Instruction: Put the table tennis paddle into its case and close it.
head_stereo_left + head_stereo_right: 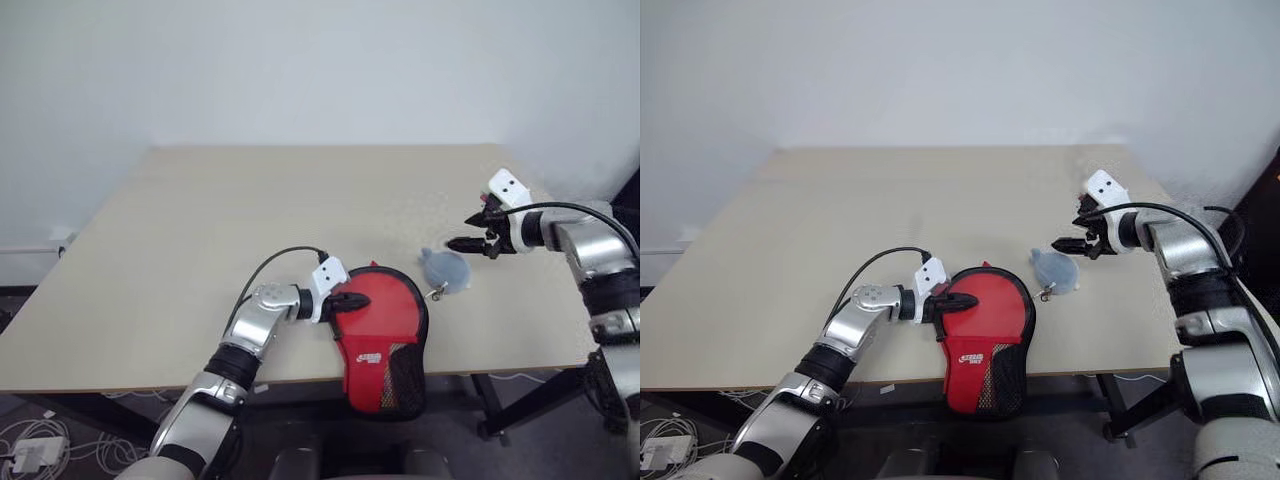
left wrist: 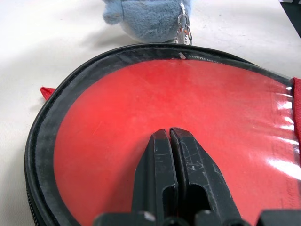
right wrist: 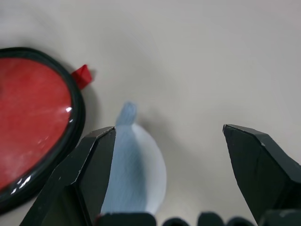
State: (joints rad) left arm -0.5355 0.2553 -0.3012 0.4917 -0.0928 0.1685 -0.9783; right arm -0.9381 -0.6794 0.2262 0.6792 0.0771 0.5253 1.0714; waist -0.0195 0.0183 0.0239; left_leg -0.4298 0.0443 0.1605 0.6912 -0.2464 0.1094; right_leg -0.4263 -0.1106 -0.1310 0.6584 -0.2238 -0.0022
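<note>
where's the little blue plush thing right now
In the head views the blue plush lies on the table, right of the case, near the open right gripper.

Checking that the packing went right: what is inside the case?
Through the see-through side of the case shows the table tennis paddle's red rubber face, filling the round part. The handle end lies behind the red label and black mesh, so the handle cannot be made out.

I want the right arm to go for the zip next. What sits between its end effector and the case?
The small blue-grey plush lump lies on the table between the open right end effector and the case, close to the case's rim, clipped by a small metal ring. Nothing else is in the way.
</note>
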